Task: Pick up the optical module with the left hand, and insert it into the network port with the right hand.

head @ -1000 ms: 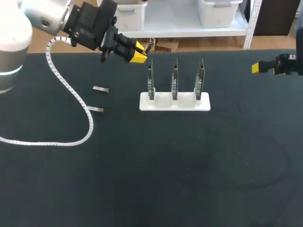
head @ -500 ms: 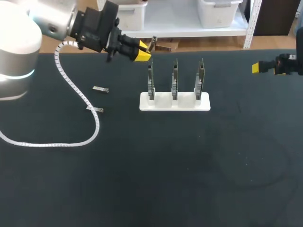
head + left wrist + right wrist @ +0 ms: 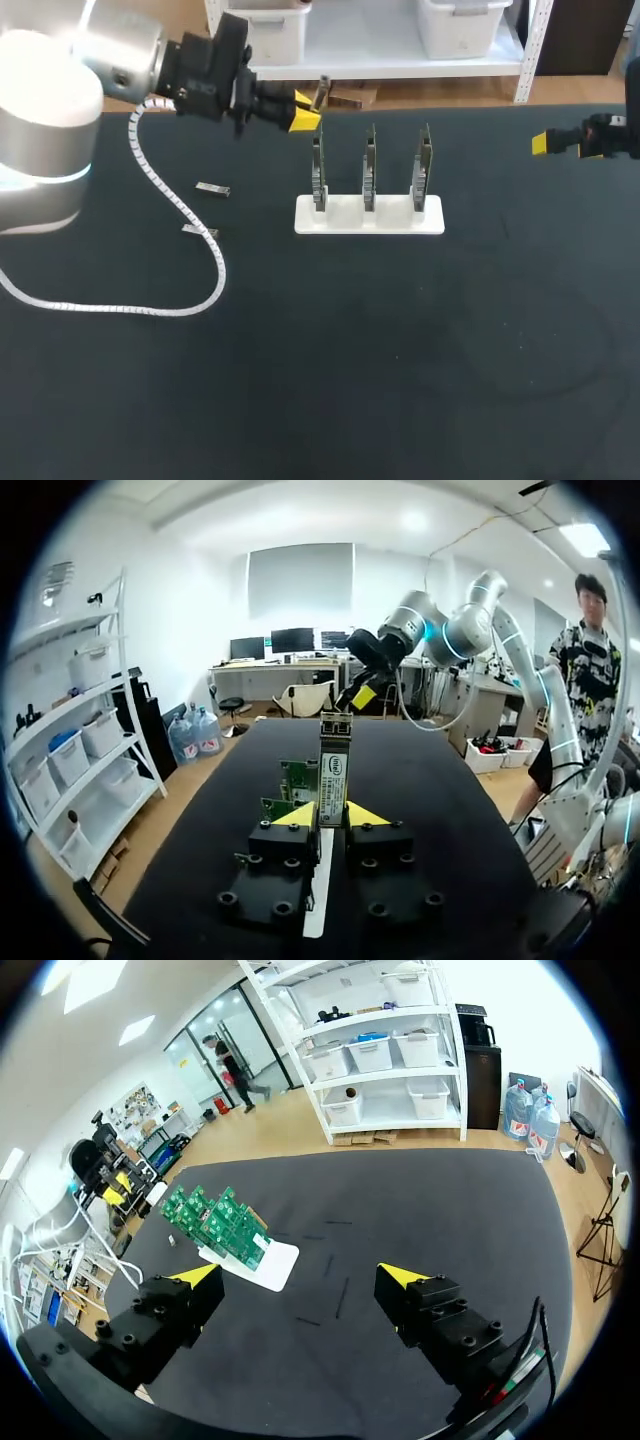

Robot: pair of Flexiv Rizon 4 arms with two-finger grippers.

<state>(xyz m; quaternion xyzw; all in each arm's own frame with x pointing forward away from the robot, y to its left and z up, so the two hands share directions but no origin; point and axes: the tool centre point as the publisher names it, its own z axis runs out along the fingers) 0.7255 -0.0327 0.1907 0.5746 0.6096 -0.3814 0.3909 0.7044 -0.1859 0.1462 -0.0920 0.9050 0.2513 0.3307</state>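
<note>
Gripping slim silver metal optical module (image 3: 333, 770) firmly, left claw (image 3: 330, 815) hovers over matte black tabletop (image 3: 400, 350), nr white rack (image 3: 370, 215) w/ upright green boards (image 3: 369, 165); right claw (image 3: 300, 1274) wide open, empty.

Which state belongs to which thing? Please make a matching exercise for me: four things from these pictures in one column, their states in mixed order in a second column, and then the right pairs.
Things
1. left claw
2. right claw
3. white stand
4. rear loose module

States
A. carries three upright boards
B. open and empty
C. shut on the optical module
D. lies flat on the table, left of the stand

Pairs: 1-C, 2-B, 3-A, 4-D
</note>
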